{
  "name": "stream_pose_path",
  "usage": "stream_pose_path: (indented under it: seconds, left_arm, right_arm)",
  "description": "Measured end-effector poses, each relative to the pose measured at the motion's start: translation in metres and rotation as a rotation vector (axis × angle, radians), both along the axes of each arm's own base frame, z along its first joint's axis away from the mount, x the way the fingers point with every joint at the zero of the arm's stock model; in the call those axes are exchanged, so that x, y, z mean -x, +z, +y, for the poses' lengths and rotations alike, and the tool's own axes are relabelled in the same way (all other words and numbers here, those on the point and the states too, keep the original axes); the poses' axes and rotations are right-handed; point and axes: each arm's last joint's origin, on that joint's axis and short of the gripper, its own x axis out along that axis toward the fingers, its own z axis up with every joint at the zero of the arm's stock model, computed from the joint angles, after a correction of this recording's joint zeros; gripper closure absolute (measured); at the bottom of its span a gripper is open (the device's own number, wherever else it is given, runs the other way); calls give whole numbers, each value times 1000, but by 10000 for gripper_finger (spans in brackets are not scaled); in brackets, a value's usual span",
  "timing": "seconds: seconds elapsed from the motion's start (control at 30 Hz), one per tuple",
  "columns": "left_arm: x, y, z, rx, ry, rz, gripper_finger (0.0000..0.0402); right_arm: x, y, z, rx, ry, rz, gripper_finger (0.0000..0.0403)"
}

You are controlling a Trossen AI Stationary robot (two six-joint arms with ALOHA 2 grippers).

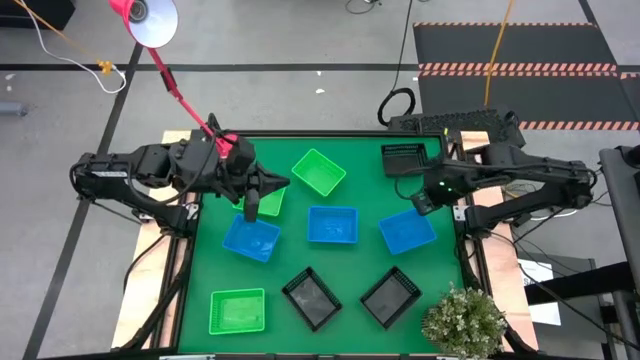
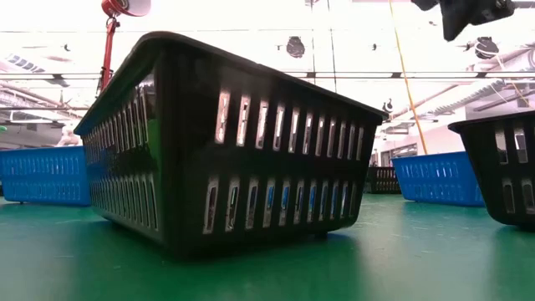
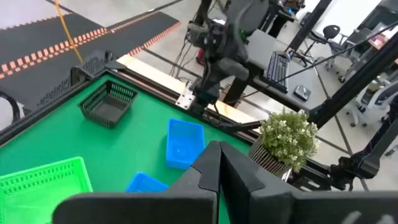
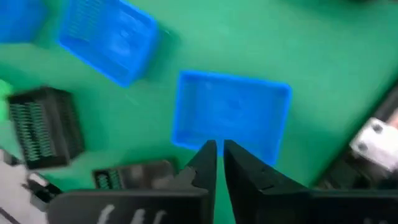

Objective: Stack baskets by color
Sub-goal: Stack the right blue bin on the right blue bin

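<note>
From above I see nine baskets spread on the green mat (image 1: 340, 260), none stacked. The right gripper (image 1: 422, 203) hangs over the far edge of the right blue basket (image 1: 407, 231); its own camera shows the fingers (image 4: 205, 163) nearly together with a thin slit between them, holding nothing, above that basket's rim. The left gripper (image 1: 251, 207) sits over the boundary between a green basket (image 1: 268, 200), mostly hidden under the arm, and the left blue basket (image 1: 251, 239). Its fingers are pressed together and empty in its wrist view.

The middle blue basket (image 1: 332, 225) lies between the two grippers, with a strip of bare mat on either side of it. A tilted green basket (image 1: 319, 171) is behind it, with bare mat between it and the back black basket (image 1: 404, 158), which is tucked in the far right corner against the frame. Along the front run the front green basket (image 1: 238, 311), close to the left edge, and two black baskets (image 1: 312, 297), (image 1: 390, 296), with open mat between them. A potted plant (image 1: 463, 320) crowds the front right corner.

The table-level camera is nearly blocked by one black basket (image 2: 234, 142); another is cut off at the right edge, and I only glimpse blue ones behind. The lamp (image 1: 146, 18) overhangs the far left, its red pole crossing the left arm. The right wrist view is smeared, so basket details there are hard to read.
</note>
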Motion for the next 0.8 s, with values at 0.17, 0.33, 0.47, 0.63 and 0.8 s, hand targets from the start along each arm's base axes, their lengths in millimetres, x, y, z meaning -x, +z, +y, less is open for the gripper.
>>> stream_pose_path:
  seconds: [0.17, 0.33, 0.47, 0.63, 0.8]
  left_arm:
    - [0, 0, 3, -25, 4, 6, 394]
    - [0, 0, 3, -17, 9, 6, 394]
    - [0, 0, 3, -4, 13, 5, 394]
    - [0, 0, 3, 3, 15, 5, 394]
    - [0, -1, 3, 3, 15, 7, 394]
  right_arm:
    - [-3, -15, -10, -41, 1, 135, 332]
    - [-8, -33, -17, -36, 65, 199, 277]
    - [-9, -57, -22, -50, 54, 260, 234]
    - [-5, -95, -24, -149, 75, 331, 205]
    - [-1, -133, -22, -221, 110, 349, 203]
